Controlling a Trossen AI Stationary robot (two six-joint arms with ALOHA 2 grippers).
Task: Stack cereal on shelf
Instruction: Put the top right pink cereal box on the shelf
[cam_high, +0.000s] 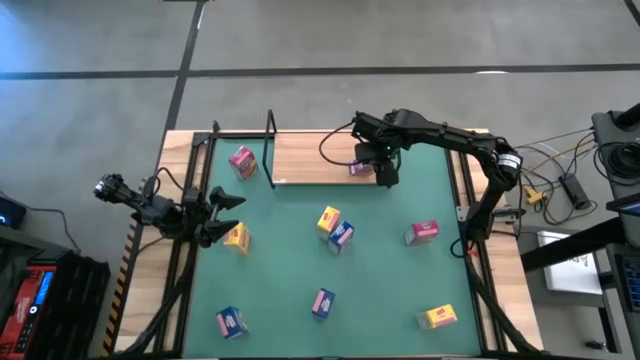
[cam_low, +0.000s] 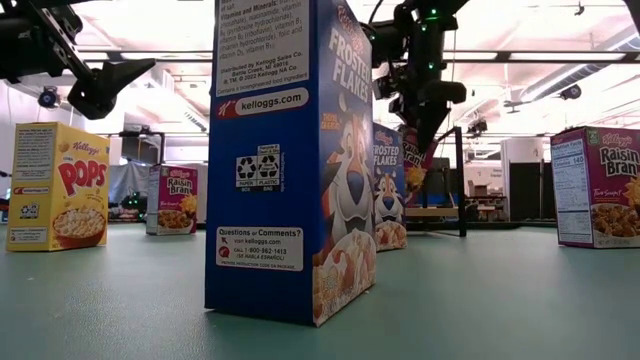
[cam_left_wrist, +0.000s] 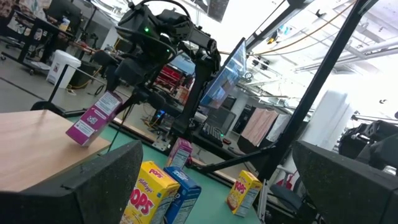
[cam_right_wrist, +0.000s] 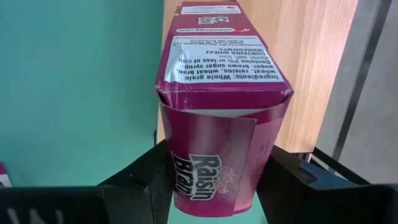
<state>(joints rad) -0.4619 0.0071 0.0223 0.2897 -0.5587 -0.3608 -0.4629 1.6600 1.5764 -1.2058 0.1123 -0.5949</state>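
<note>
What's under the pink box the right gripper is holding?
The wooden shelf lies below the pink box gripped by the right gripper, near its edge by the green mat. Whether the box touches the board is hidden.

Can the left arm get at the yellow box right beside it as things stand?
Probably yes: the left gripper is open, and the yellow box stands just below and beside its fingers with nothing between them.

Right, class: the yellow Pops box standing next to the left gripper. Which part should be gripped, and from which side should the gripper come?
Probably the upper part of the yellow Pops box, from above, fingers across its narrow thickness: it stands upright with its top free. The left gripper is open beside it; the right gripper holds a pink box.
</note>
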